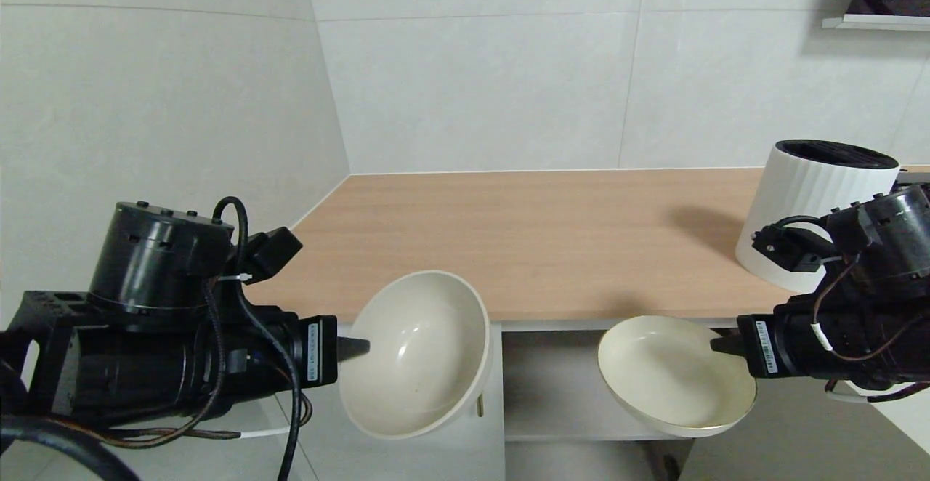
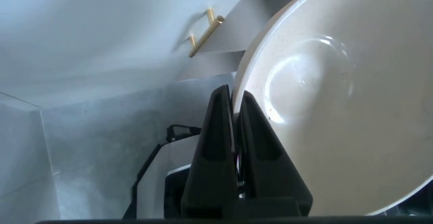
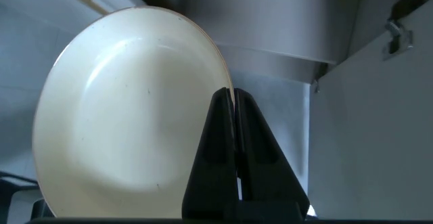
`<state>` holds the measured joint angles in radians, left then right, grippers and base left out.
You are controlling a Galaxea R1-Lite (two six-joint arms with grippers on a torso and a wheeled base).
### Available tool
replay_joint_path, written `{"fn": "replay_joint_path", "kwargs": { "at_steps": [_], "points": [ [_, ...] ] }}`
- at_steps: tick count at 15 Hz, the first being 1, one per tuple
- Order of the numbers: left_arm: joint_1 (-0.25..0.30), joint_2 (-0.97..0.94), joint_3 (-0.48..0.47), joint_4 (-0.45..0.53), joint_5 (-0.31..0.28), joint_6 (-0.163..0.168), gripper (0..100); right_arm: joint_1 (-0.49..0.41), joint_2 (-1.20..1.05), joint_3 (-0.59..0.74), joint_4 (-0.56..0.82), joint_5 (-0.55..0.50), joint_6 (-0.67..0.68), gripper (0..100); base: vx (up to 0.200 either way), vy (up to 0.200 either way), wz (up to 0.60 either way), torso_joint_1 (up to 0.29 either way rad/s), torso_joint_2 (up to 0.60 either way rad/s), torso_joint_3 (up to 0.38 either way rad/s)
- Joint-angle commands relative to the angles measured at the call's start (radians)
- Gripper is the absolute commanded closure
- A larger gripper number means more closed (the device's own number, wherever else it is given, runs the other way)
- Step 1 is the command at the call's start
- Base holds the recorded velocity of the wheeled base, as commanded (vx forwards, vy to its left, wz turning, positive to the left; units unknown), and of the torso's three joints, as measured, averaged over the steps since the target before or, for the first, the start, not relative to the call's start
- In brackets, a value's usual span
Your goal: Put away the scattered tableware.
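Observation:
My left gripper (image 1: pixel 356 349) is shut on the rim of a deep cream bowl (image 1: pixel 418 354), held tilted in the air just in front of the counter's front edge. In the left wrist view the black fingers (image 2: pixel 218 126) pinch the bowl (image 2: pixel 338 95) at its rim. My right gripper (image 1: pixel 726 343) is shut on the rim of a shallow cream plate (image 1: pixel 672 376), also held in the air below the counter edge. The right wrist view shows the fingers (image 3: pixel 220 126) clamped on the plate (image 3: pixel 128 109) edge.
A wooden counter (image 1: pixel 538 234) runs along the tiled wall. A white ribbed cylindrical container (image 1: pixel 814 208) stands at its right end. Below the counter is an open cabinet (image 1: pixel 552 386) with a shelf, and a door with a brass handle (image 2: pixel 205 31).

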<state>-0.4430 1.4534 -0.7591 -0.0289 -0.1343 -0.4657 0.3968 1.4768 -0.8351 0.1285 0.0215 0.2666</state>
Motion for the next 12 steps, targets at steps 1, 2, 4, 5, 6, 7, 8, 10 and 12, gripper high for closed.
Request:
{"fn": "replay_joint_path", "kwargs": {
  "at_steps": [1, 2, 4, 5, 6, 7, 8, 10, 12],
  "points": [
    [0.000, 0.005, 0.000, 0.000, 0.001, -0.001, 100, 0.000, 0.014, 0.001, 0.000, 0.000, 0.000, 100, 0.000, 0.000, 0.00, 0.000, 0.00, 0.000],
    [0.000, 0.005, 0.000, 0.000, -0.001, -0.001, 100, 0.000, 0.017, 0.001, 0.000, 0.000, 0.000, 100, 0.000, 0.000, 0.00, 0.000, 0.00, 0.000],
    [0.000, 0.008, 0.000, 0.000, 0.001, -0.001, 100, 0.000, 0.019, 0.001, 0.000, 0.000, 0.000, 100, 0.000, 0.000, 0.00, 0.000, 0.00, 0.000],
    [0.000, 0.008, 0.000, 0.000, -0.001, -0.001, 100, 0.000, 0.019, 0.001, 0.000, 0.000, 0.000, 100, 0.000, 0.000, 0.00, 0.000, 0.00, 0.000],
    [0.000, 0.010, 0.000, 0.000, -0.001, -0.001, 100, 0.000, 0.019, 0.002, 0.000, 0.000, 0.000, 100, 0.000, 0.000, 0.00, -0.022, 0.06, 0.041],
    [0.000, 0.012, -0.002, 0.000, -0.001, -0.001, 100, 0.000, 0.019, 0.002, 0.000, 0.000, 0.000, 100, 0.000, 0.000, 0.00, -0.105, 0.27, 0.163],
    [0.001, 0.019, -0.002, 0.001, 0.001, -0.001, 100, 0.000, 0.017, 0.004, 0.000, -0.002, 0.000, 100, 0.000, 0.000, 0.00, -0.139, 0.36, 0.198],
    [0.001, 0.025, -0.002, 0.000, -0.001, -0.001, 100, 0.000, 0.019, 0.004, -0.003, -0.002, 0.000, 100, 0.000, 0.000, 0.00, -0.171, 0.43, 0.256],
    [0.001, 0.027, -0.002, 0.000, -0.001, -0.001, 100, 0.000, 0.020, 0.007, -0.013, -0.002, 0.000, 100, 0.000, 0.000, 0.00, -0.178, 0.48, 0.288]
  ]
}}
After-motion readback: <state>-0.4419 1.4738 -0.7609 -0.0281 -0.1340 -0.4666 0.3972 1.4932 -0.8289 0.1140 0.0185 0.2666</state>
